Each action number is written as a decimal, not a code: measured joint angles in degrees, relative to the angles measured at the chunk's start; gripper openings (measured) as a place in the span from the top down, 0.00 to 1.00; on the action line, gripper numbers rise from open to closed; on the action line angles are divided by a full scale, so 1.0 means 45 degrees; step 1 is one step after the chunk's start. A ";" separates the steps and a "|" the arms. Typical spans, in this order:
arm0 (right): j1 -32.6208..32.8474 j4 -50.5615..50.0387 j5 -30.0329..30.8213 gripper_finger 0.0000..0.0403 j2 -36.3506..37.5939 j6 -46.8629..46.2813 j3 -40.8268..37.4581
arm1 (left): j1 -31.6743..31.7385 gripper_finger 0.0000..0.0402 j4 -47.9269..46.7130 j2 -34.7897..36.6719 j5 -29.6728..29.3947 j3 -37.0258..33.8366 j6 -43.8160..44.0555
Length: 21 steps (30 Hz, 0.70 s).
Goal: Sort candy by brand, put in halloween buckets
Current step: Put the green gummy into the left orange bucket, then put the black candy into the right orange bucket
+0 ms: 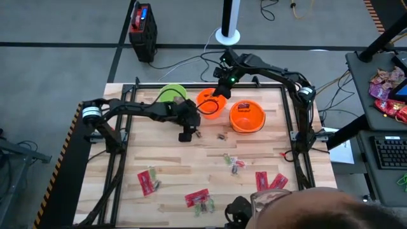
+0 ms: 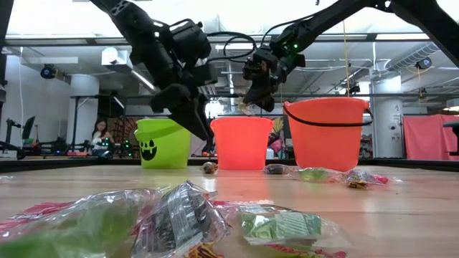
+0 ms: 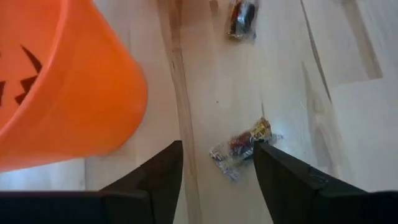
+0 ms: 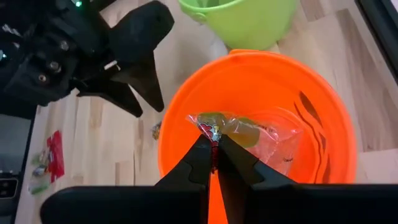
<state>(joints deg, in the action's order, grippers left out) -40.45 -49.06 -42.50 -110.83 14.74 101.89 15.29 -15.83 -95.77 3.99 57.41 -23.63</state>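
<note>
Currently right gripper (image 4: 214,152) pinches a clear-wrapped green-and-red candy piece (image 4: 239,132) over the orange jack-o'-lantern plastic bucket (image 4: 323,118). Left gripper (image 3: 217,163), fingers spread, hovers above a small dark wrapped candy (image 3: 244,146) on the wooden bench (image 1: 178,165).

No lettering, brand name, number or sign can be read on anything here. The candy wrappers (image 2: 179,218) on the table (image 1: 191,159) are printed, but the print is too small and crumpled to make out. Some markings are pictorial: a black jack-o'-lantern face on the lime green bucket (image 2: 163,143) and black face cut-outs on the orange bucket (image 3: 56,81). The red-and-black unit (image 1: 142,24) on the floor shows no legible label.
</note>
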 joint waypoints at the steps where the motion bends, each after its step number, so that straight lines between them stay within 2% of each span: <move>1: 0.0000 -0.0010 0.0000 0.97 0.0005 -0.0023 0.0000 | 0.0000 0.55 0.0100 -0.0063 0.0001 0.0000 0.0004; 4: -0.0010 -0.0029 -0.0007 0.93 0.0005 -0.0094 0.0000 | 0.0019 0.55 0.0193 -0.0148 0.0010 0.0000 0.0017; 14: 0.0005 -0.0018 0.0114 0.65 0.0005 -0.0502 -0.0034 | 0.0029 0.58 0.0528 -0.0427 -0.0004 -0.0015 -0.0186; 21: -0.0106 -0.0003 0.0150 0.56 0.0055 -0.0974 -0.0021 | 0.0029 0.58 0.0609 -0.0384 -0.0053 -0.0028 -0.0545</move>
<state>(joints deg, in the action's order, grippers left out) -40.92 -49.07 -41.83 -110.58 10.36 101.79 15.42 -13.09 -97.49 3.75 57.28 -26.08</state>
